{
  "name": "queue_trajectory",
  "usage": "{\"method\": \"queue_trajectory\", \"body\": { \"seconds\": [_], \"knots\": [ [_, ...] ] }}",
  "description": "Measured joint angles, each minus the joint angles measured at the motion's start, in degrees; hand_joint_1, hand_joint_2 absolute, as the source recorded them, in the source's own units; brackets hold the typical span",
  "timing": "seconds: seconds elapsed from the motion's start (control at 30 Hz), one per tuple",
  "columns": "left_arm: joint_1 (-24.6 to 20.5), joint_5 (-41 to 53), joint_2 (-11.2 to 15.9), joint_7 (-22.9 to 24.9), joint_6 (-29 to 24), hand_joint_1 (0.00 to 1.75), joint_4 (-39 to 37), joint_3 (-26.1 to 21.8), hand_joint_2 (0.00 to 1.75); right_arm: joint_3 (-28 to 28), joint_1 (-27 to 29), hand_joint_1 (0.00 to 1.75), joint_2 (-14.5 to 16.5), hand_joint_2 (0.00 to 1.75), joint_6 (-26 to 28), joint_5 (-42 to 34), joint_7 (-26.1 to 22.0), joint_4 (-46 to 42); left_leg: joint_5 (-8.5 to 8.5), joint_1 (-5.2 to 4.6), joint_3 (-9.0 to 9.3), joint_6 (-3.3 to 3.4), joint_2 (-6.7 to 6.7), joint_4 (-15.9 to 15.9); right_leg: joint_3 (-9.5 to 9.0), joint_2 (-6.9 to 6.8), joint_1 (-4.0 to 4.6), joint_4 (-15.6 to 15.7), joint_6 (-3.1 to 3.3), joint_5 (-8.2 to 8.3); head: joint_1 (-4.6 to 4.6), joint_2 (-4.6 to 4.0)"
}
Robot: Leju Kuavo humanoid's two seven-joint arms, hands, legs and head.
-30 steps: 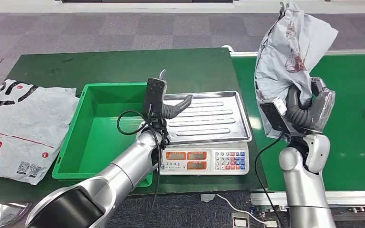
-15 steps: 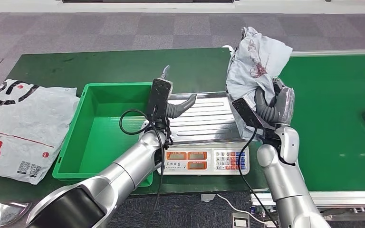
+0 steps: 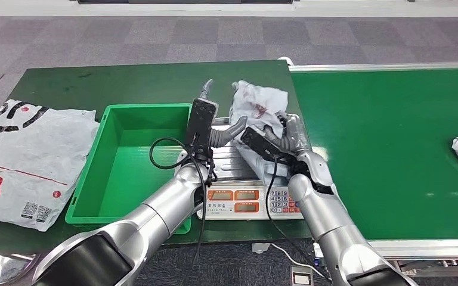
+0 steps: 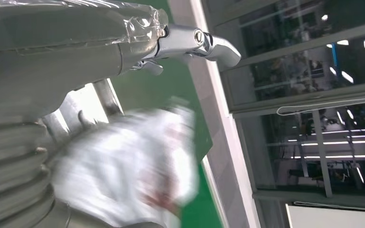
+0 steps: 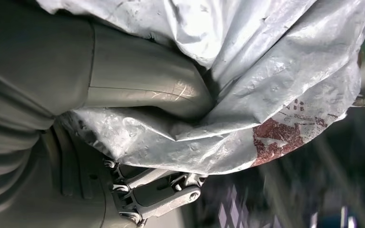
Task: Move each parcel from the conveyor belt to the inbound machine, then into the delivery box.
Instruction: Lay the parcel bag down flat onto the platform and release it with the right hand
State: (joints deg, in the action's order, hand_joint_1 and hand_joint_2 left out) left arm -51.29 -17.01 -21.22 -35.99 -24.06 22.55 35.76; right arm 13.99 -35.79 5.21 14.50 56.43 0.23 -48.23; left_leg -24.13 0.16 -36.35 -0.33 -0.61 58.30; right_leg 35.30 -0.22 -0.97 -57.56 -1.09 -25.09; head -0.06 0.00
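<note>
Right hand [image 3: 283,136] fingers clutching crumpled parcel [image 3: 255,102], hiding scale tray [image 3: 229,161], left hand [image 3: 222,132] fingers spread, empty

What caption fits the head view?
Right hand holds grey parcel over the scale tray.

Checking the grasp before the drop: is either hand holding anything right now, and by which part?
The right hand grips the grey parcel by its bunched lower part, over the scale tray. The left hand holds nothing.
</note>
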Motion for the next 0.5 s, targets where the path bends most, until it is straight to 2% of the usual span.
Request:
{"method": "queue_trajectory", "body": {
  "seconds": [0.17,0.2,0.3,0.33,0.5],
  "knots": [
    [-0.01,2.26,0.08,-0.06,0.15,0.0,-0.01,-0.05,1.75,1.52,-0.95,1.75,1.04,1.75,-6.21,-3.24,-1.77,4.62,-0.01,-0.01,-0.05,0.01,-0.09,0.0,0.0,-0.07,-0.02,0.01,-0.01,-0.01,0.02,0.0],
    [-0.01,2.58,0.11,-0.15,0.18,0.0,-0.01,-0.13,1.75,1.81,-1.33,1.51,1.14,1.75,-7.95,-3.82,-2.37,5.52,-0.02,-0.02,-0.05,0.02,-0.09,0.01,-0.01,-0.06,-0.03,0.02,-0.01,-0.01,0.02,0.0],
    [0.0,3.76,0.18,-0.57,0.24,0.0,-0.01,-0.76,1.75,3.03,-2.52,0.2,1.23,1.75,-12.07,-5.59,-4.15,8.14,-0.02,-0.02,-0.05,0.02,-0.08,0.01,-0.01,-0.06,-0.03,0.03,-0.01,-0.01,0.01,0.0],
    [0.0,4.14,0.21,-0.68,0.23,0.0,-0.01,-1.07,1.75,3.39,-2.93,0.0,1.28,1.75,-12.38,-5.9,-4.44,8.86,-0.02,-0.02,-0.05,0.02,-0.08,0.01,-0.01,-0.06,-0.03,0.03,-0.01,-0.01,0.01,0.0],
    [0.02,6.02,0.28,-1.21,0.22,0.0,-0.01,-2.79,1.75,5.1,-4.62,0.0,1.85,1.75,-11.32,-6.57,-4.27,11.63,-0.01,-0.01,-0.02,0.01,-0.06,0.01,-0.01,-0.05,-0.02,0.02,-0.01,0.0,0.01,0.0]
  ]
}}
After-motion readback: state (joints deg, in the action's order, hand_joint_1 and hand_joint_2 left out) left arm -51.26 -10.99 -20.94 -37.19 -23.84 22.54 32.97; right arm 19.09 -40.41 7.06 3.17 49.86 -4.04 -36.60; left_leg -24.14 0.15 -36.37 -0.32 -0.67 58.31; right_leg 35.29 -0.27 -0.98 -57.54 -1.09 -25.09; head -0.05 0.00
